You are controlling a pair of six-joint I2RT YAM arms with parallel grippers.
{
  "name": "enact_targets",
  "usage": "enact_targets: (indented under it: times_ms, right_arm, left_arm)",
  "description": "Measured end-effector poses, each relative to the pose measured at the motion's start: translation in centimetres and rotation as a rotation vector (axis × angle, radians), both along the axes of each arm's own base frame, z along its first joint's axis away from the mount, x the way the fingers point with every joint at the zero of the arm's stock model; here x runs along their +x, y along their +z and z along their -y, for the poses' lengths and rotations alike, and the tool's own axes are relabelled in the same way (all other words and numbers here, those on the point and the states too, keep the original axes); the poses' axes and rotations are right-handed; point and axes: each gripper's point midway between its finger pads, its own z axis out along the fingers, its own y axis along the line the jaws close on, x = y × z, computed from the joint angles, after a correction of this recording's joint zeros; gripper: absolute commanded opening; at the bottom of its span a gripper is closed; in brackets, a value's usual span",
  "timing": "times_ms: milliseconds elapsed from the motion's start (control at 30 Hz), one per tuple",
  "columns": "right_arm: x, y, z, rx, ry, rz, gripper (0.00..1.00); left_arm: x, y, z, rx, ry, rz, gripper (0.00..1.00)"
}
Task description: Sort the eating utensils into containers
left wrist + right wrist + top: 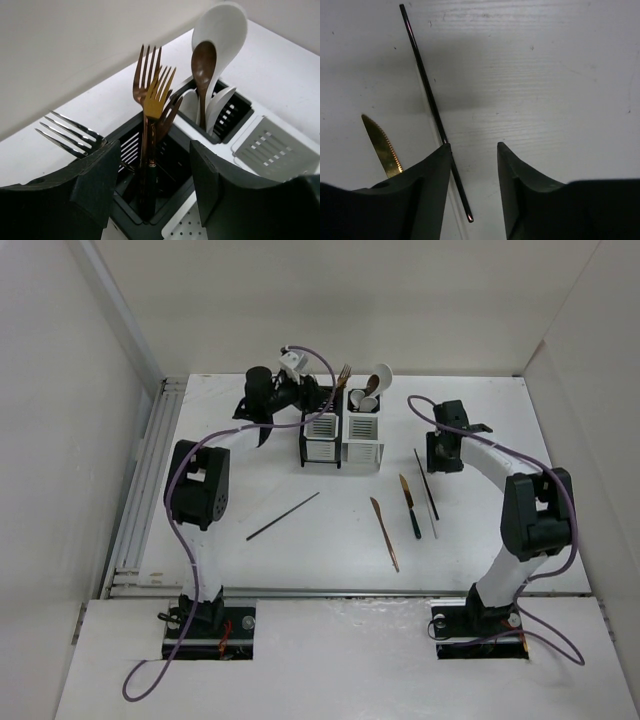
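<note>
The left hand (154, 167) is held wide and empty above the black holder (129, 146), in which the forks (152, 90) are stood; well right of that holder, the right hand (474, 150) is spread, nothing gripped, over a black chopstick (427, 92) laid on the counter (545, 75)

You are working in a robotics lab test cell, not a kitchen: a white tabletop (480, 410) is boxed in by plain white panels (400, 300), which rise just beyond your left claw (320, 400) and well to the outer side of your right claw (440, 462). Two black-and-white arms (200, 485) are bolted at the table's near edge, well behind both claws. They trail purple cables (329, 365), and a metal rail (140, 490) runs along the table edge outward of the left claw.
</note>
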Motion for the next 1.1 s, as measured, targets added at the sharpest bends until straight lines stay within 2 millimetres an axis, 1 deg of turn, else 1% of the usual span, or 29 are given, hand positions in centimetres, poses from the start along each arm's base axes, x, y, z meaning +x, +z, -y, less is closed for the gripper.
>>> enact_targets:
  times_ms: [33,100,200,233,267,300,367,400,467,500,600,667,733,800,900,933,1000,1100]
  right_arm:
    - [-0.2,-0.3,0.0,0.007,0.002,-0.016,0.4]
    - [-0.4,-0.5,-0.3,0.027,0.011,-0.029,0.39]
    - [-0.7,-0.8,-1.2,0.047,0.036,-0.036,0.47]
    - [-1.1,-1.0,-1.5,0.045,0.047,-0.044,0.51]
    - [-1.7,-1.2,-2.0,0.043,0.065,-0.053,0.56]
    - [-2.4,-1.4,-2.7,0.039,0.086,-0.065,0.58]
    - [-3.8,-1.7,-4.3,0.036,0.137,-0.084,0.61]
    - [-4.6,-1.9,-5.2,0.039,0.162,-0.095,0.61]
    - [-6.2,-2.4,-6.7,0.053,0.198,-0.116,0.61]
    - [-6.9,-2.7,-7.1,0.063,0.204,-0.127,0.63]
    - [-8.9,-3.9,-6.9,0.08,0.175,-0.17,0.63]
    - [-9.5,-4.4,-6.8,0.088,0.155,-0.189,0.63]
    - [-9.7,-4.6,-6.7,0.094,0.135,-0.194,0.61]
    - [-9.5,-4.8,-6.8,0.1,0.124,-0.194,0.58]
    - [-9.1,-5.1,-7.1,0.1,0.117,-0.202,0.55]
    - [-8.8,-5.1,-7.2,0.1,0.12,-0.199,0.53]
    - [-8.4,-5.0,-7.8,0.098,0.131,-0.195,0.53]
    - [-8.5,-5.0,-9.0,0.093,0.167,-0.189,0.52]
  left_arm:
    - [-0.2,0.5,-0.1,0.002,0.001,-0.002,0.54]
    - [-0.5,2.3,-0.4,-0.003,0.005,0.018,0.54]
    - [-1.2,4.3,-1.1,-0.002,0.013,0.025,0.55]
    - [-1.3,4.9,-1.4,-0.002,0.018,0.024,0.55]
    - [-1.5,5.2,-1.8,0.001,0.024,0.02,0.55]
    - [-1.6,5.5,-2.2,0.006,0.03,0.013,0.55]
    - [-1.7,5.5,-3.2,0.021,0.056,-0.012,0.57]
    - [-1.9,5.3,-3.7,0.029,0.069,-0.027,0.58]
    - [-2.2,4.6,-4.7,0.05,0.095,-0.056,0.58]
    - [-2.4,4.2,-5.2,0.059,0.107,-0.071,0.58]
    - [-3.5,2.6,-6.9,0.087,0.139,-0.121,0.58]
    - [-4.2,1.9,-7.9,0.095,0.152,-0.141,0.59]
    - [-5.2,1.4,-9.2,0.097,0.17,-0.157,0.59]
    - [-6.2,1.1,-10.4,0.094,0.189,-0.167,0.6]
    - [-7.3,1.4,-11.6,0.088,0.213,-0.152,0.6]
    - [-7.7,1.5,-12.0,0.086,0.219,-0.143,0.6]
    - [-8.6,1.9,-12.2,0.081,0.222,-0.122,0.61]
    - [-9.8,2.1,-12.3,0.074,0.224,-0.104,0.61]
